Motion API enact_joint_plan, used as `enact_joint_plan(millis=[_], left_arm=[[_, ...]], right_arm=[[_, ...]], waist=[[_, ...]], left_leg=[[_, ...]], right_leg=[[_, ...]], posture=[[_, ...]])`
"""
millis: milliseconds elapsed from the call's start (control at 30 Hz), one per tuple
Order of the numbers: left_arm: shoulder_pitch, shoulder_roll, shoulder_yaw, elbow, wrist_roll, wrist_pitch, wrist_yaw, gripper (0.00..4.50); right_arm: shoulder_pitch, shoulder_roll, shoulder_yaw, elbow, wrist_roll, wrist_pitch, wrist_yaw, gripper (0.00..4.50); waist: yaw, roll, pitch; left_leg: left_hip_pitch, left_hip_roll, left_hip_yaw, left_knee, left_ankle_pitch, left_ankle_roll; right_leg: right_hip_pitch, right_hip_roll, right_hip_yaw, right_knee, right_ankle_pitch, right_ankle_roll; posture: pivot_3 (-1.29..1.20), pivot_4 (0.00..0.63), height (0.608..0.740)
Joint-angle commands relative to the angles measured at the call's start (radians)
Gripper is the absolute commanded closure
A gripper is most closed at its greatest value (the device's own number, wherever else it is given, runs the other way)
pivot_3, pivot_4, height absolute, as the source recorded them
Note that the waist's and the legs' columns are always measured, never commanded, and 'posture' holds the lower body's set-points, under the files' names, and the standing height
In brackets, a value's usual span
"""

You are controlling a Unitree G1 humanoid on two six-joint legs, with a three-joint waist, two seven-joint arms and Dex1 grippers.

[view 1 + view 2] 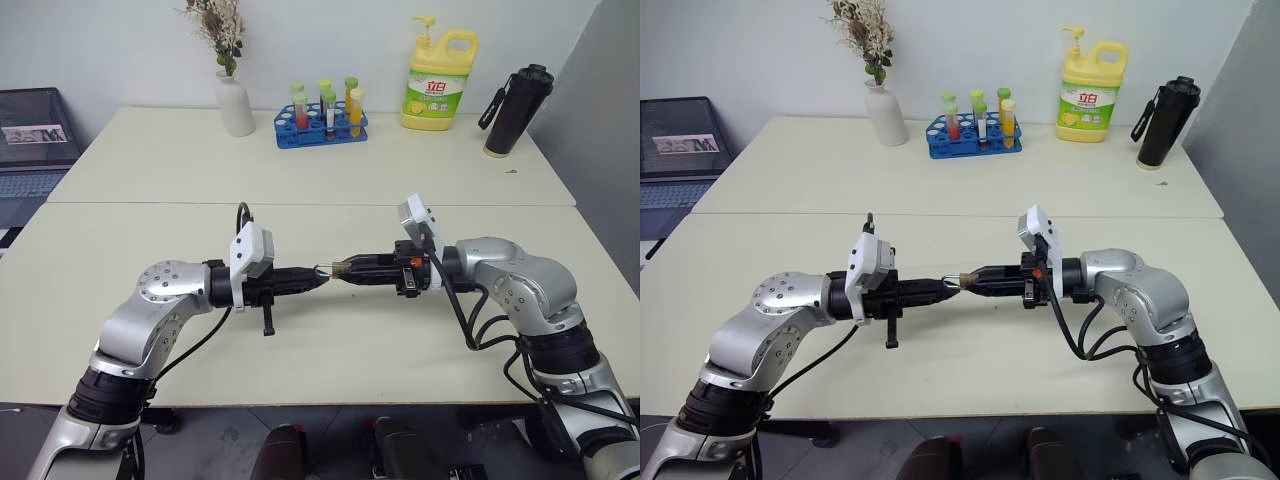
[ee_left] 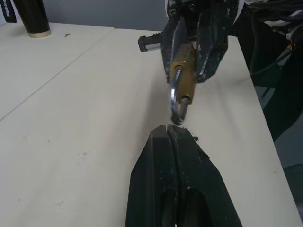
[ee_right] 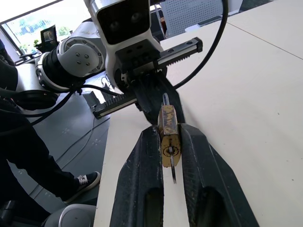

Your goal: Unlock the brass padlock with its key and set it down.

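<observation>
While the lock hangs mid-air over the front table [image 1: 330, 360], the right gripper [image 1: 350, 270] is clamped narrow on the brass padlock [image 3: 168, 132], body squeezed betw. its two fingers. The keyhole end faces back at its own wrist and the shackle [image 2: 175, 97] sticks out front. Prob. held that way so the other arm can work the shackle end. The left gripper [image 1: 318, 278] is fully closed, tips right at the shackle loop; can't tell if it's actually pinching it. A thin silvery sliver [image 3: 173, 174] under the keyhole may be the key, not sure.

Count: 1 padlock, 2 grippers. On the far table: 1 white vase [image 1: 235, 103], 1 blue rack [image 1: 322, 130] w/ approx. 6 tubes, 1 yellow soap bottle [image 1: 438, 85], 1 black flask [image 1: 515, 110].
</observation>
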Motion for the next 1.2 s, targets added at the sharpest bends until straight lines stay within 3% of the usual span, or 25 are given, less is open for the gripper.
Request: enact_joint_plan(millis=[33, 333, 533, 1200], left_arm=[[0.012, 0.006, 0.035, -0.055, -0.016, 0.004, 0.000, 4.50], [0.027, 0.007, 0.040, -0.048, 0.036, -0.028, 0.021, 4.50], [-0.015, -0.053, 0.046, 0.039, 0.117, -0.120, 0.096, 4.50], [-0.002, -0.073, 0.023, -0.051, 0.046, -0.024, 0.037, 4.50]], right_arm=[[-0.011, -0.005, -0.026, -0.004, 0.002, -0.019, 0.003, 4.31], [-0.012, -0.006, -0.017, 0.009, -0.008, -0.028, 0.012, 4.31], [-0.012, -0.008, -0.014, 0.007, -0.004, -0.024, 0.019, 4.31], [-0.004, -0.018, -0.010, -0.002, 0.002, -0.017, 0.027, 4.31]], waist=[[0.000, 0.000, 0.000], [0.000, 0.000, 0.000], [0.001, 0.000, 0.000], [0.000, 0.000, 0.000]], left_leg=[[0.000, 0.000, 0.000, 0.000, 0.000, 0.000], [0.000, 0.000, 0.000, 0.000, 0.000, 0.000], [0.000, 0.000, 0.000, 0.000, 0.000, 0.000], [0.000, 0.000, 0.000, 0.000, 0.000, 0.000]], right_leg=[[0.000, 0.000, 0.000, 0.000, 0.000, 0.000], [0.000, 0.000, 0.000, 0.000, 0.000, 0.000], [0.000, 0.000, 0.000, 0.000, 0.000, 0.000], [0.000, 0.000, 0.000, 0.000, 0.000, 0.000]], posture=[[0.00, 0.150, 0.740], [0.00, 0.150, 0.740], [0.00, 0.150, 0.740], [0.00, 0.150, 0.740]])
